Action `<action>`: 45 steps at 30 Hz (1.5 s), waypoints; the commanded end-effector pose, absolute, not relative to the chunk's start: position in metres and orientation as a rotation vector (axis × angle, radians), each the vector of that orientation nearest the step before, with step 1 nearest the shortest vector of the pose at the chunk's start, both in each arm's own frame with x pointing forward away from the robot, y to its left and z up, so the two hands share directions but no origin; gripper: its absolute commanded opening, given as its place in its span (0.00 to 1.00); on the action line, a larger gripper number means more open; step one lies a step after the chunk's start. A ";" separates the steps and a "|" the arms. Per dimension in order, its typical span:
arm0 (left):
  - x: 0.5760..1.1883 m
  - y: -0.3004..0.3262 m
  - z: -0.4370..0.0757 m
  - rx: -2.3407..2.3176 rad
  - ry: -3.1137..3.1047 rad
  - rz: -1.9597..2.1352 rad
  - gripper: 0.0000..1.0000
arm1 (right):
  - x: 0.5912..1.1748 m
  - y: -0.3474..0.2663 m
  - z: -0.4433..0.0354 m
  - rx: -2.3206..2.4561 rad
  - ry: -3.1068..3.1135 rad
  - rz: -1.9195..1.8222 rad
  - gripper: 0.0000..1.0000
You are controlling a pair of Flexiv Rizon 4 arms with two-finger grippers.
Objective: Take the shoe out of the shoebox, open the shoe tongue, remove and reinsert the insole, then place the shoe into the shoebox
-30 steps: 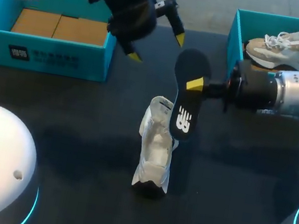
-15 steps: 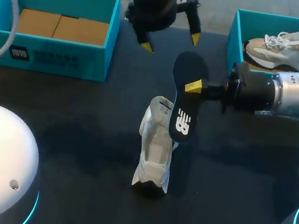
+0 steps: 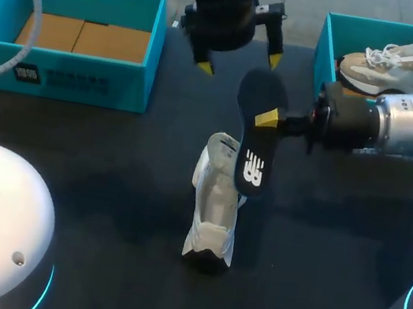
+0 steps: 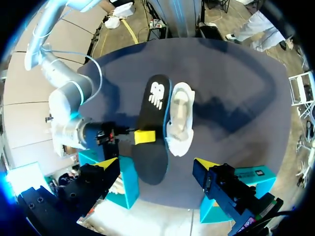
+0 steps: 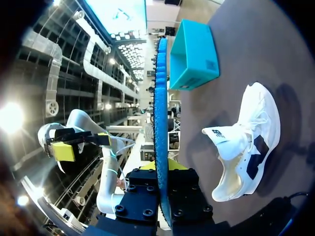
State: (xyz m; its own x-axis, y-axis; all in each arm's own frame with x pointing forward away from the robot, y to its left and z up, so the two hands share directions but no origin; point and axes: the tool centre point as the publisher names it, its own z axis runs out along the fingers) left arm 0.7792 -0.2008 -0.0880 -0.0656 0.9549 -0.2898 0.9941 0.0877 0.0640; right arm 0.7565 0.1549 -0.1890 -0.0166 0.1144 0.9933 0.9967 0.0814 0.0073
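Fingers: our right gripper (image 3: 265, 119) clamps the insole (image 3: 253, 151); left gripper (image 3: 239, 62) spread, empty.
Insole: we judge it light, floppy; hold near mid-length.
Shoe (image 3: 214, 212): likely soft, tips easily.

Matt dark insole (image 3: 251, 142), white cloth shoe (image 3: 213, 213), matt black table (image 3: 105, 185).

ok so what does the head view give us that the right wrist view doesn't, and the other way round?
Head view only: the second shoe in the right shoebox, and the printed face of the insole.
Right wrist view only: the insole edge-on, its blue rim clamped in the right gripper, and the side of the white shoe with its dark panels.
Both: the insole held next to the white shoe, the left shoebox, and the open left gripper.
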 end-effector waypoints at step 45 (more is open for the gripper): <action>0.786 -0.253 -0.110 2.094 2.276 -0.181 1.00 | 0.757 0.153 -0.196 -1.232 -1.337 -1.144 0.00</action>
State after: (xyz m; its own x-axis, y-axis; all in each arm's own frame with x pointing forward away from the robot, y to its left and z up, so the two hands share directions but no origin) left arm 0.7861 -0.2532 -0.1087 -0.0869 0.9902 -0.1093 0.9951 0.0810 -0.0574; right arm 0.7554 0.1513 -0.1962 -0.0384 0.1035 0.9939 0.9983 0.0484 0.0336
